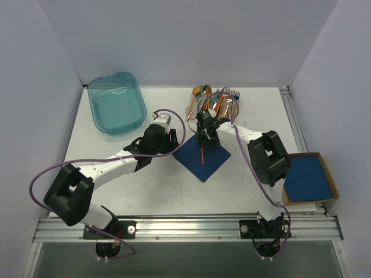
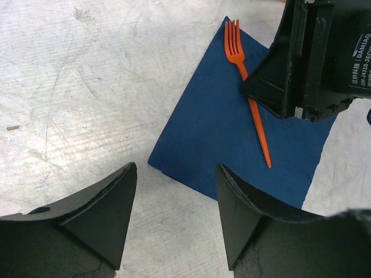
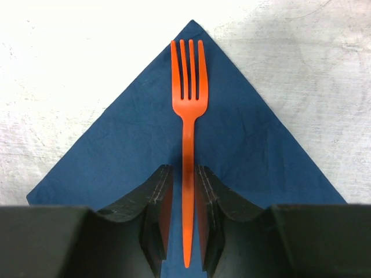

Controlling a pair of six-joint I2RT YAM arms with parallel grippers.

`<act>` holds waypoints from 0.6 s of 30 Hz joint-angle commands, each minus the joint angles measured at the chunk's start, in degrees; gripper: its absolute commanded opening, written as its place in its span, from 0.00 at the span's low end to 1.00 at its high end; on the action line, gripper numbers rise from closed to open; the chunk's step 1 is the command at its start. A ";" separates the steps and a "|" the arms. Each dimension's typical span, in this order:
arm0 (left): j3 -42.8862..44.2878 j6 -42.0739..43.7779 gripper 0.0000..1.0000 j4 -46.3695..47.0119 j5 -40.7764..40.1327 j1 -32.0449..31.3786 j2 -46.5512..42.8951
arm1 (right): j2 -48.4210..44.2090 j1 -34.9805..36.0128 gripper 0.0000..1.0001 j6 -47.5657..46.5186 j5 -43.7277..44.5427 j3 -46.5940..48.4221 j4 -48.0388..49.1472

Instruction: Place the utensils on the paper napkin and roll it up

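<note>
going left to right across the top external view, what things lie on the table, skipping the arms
translucent teal plastic tub → dark blue square paper napkin, with the orange plastic fork lying on it → brown cardboard box holding blue sheets. The cutlery heap at the far edge sits above the napkin, so it is left out.

Fork: orange, smooth, looks plastic, faint sheen. Napkin: dark blue paper, matt, finely creased. Table: white, matt, scuffed and scratched. Left gripper fingers: black plastic, matt, grainy edges. Right gripper: inner faces slightly glossy, catching orange. Tub at 10 o'clock: translucent teal plastic, glossy. Box at 4 o'clock: brown cardboard, matt.
</note>
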 commanded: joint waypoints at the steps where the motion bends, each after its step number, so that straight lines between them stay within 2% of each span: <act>1: 0.46 0.97 0.65 2.27 0.67 -0.04 -0.47 | -0.54 0.27 0.24 -0.30 1.03 2.60 -2.17; 9: 0.46 0.97 0.66 2.35 0.67 -0.04 -0.91 | -4.49 -1.83 0.28 -0.83 4.11 10.32 -6.20; 18: 0.38 1.24 0.66 2.44 0.50 -0.04 -1.00 | -0.11 -8.33 0.26 2.07 7.71 20.61 -5.60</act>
